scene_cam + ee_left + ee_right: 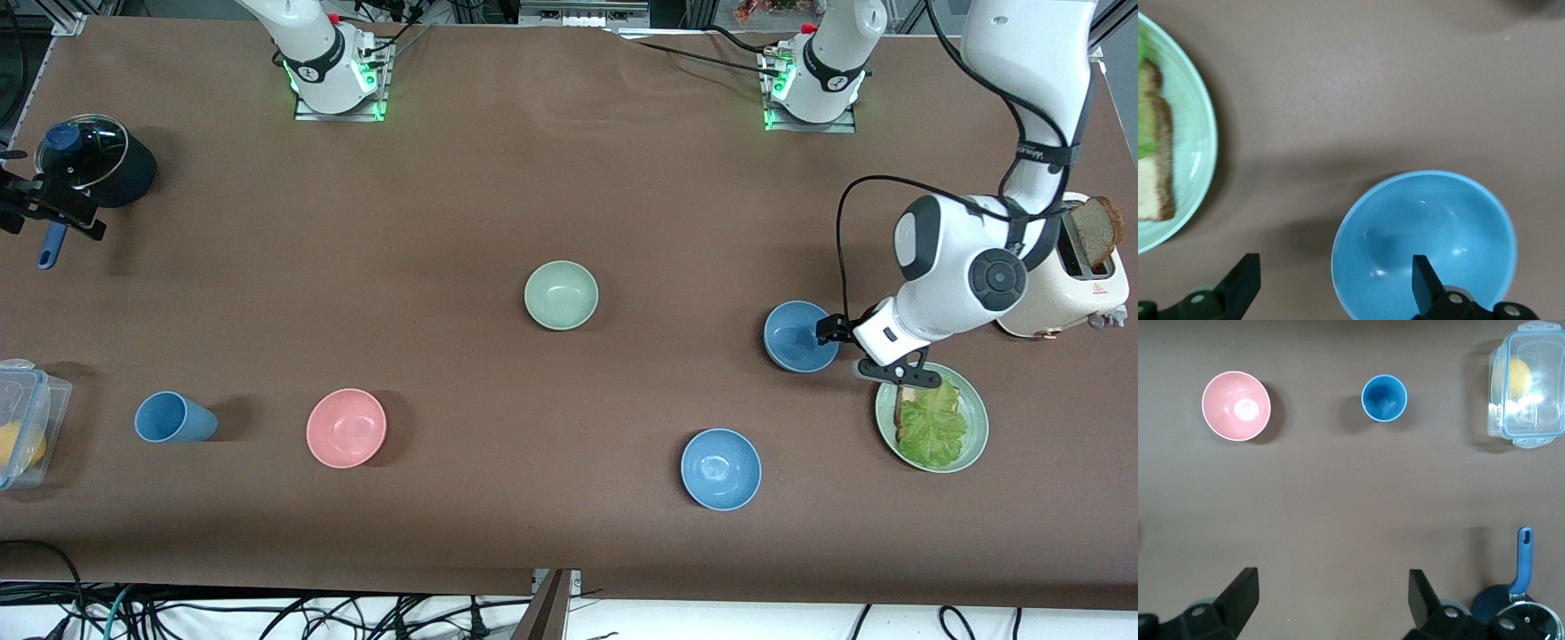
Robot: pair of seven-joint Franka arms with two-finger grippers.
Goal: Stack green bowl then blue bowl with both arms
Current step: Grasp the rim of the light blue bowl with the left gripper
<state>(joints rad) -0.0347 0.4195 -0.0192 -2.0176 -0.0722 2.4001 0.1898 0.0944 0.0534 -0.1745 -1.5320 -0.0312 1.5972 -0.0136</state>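
Blue bowl [1425, 243] sits under the left pincer [1331, 280], whose spread fingers straddle its rim; the right pincer [1331, 600] waits spread.

A pale mint-green bowl [561, 295], a greyish blue bowl [800, 336], a brighter sky-blue bowl [721, 468] and a pink bowl [346, 428] are showing plain, unpatterned surfaces against the brown desk [498, 187].

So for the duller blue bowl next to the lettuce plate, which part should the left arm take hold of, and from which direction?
Grip the rim of the blue bowl, coming straight down from above. It sits upright with its mouth open and its wall thin, so one finger can go inside and one outside. The left gripper is open and already straddles the rim on the side toward the green plate; that side probably suits best.
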